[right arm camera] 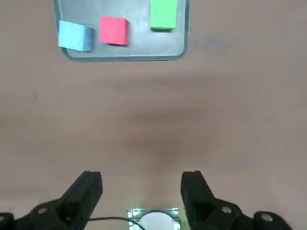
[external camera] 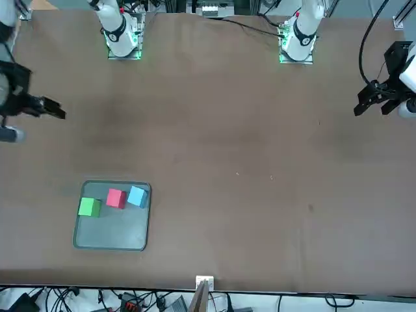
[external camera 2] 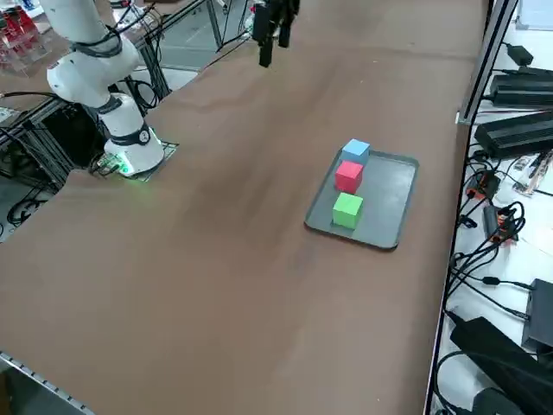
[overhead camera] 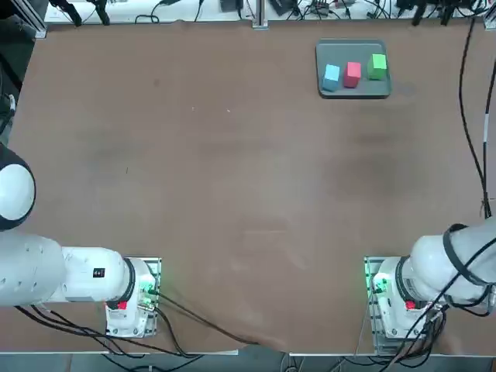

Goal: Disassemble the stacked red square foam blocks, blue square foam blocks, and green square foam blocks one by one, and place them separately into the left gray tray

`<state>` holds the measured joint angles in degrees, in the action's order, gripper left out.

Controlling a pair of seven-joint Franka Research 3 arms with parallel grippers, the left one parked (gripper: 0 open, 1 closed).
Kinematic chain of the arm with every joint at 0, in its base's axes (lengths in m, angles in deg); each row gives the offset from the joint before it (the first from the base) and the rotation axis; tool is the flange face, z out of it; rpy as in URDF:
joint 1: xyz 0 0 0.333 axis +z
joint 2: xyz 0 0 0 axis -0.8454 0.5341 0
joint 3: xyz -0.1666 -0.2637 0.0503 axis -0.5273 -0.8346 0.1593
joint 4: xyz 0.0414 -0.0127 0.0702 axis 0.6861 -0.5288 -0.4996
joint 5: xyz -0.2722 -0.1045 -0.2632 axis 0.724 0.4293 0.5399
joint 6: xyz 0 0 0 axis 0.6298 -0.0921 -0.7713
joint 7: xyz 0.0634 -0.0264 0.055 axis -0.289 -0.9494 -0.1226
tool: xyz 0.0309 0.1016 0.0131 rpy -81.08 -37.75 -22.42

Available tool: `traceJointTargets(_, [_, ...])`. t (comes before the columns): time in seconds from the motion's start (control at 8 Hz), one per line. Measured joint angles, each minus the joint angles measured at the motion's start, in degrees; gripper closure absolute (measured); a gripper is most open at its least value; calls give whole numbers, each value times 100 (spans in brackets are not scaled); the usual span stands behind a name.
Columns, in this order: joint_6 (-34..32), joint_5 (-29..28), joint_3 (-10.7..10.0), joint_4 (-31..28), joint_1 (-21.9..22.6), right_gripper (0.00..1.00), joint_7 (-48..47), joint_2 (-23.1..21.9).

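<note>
The right gripper (right arm camera: 141, 191) hangs high above the near part of the table (overhead camera: 232, 201), close to its own arm's base and well apart from the tray. Its two fingers (right arm camera: 84, 189) stand wide apart with nothing between them but bare tabletop below. In the front view the same gripper (external camera: 55, 112) shows at the table's side edge, raised and empty.

Beyond it runs a long, bare stretch of brown table — open room between the arm's base and the tray, and just as much across to the robot's left.

Farther on, in the far right part of the table, lies the left gray tray (overhead camera: 353, 91), flat, with rounded corners and a low rim. All three cubes sit in it, none stacked, lined in a row along the tray's near half: the blue square foam block (overhead camera: 332, 76) at the robot's left, the red square foam block (overhead camera: 353, 73) in the middle, the green square foam block (overhead camera: 377, 66) at the right. Blue and red stand just beside each other; green is a little more apart from red and sits nearest the tray's near right corner. The far half of the tray is mostly bare.

The tray rests near the far edge of the table — beyond that edge, cables (overhead camera: 310, 8) run along.
</note>
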<state>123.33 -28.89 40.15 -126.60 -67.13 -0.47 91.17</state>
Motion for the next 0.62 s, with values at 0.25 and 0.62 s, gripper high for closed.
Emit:
traceJointTargets(0.25, [627,-156,-635,-922,481,0,460,-710])
traceJointTargets(0.62, [1837,-155,-914,-2596,921,0,484,-1721])
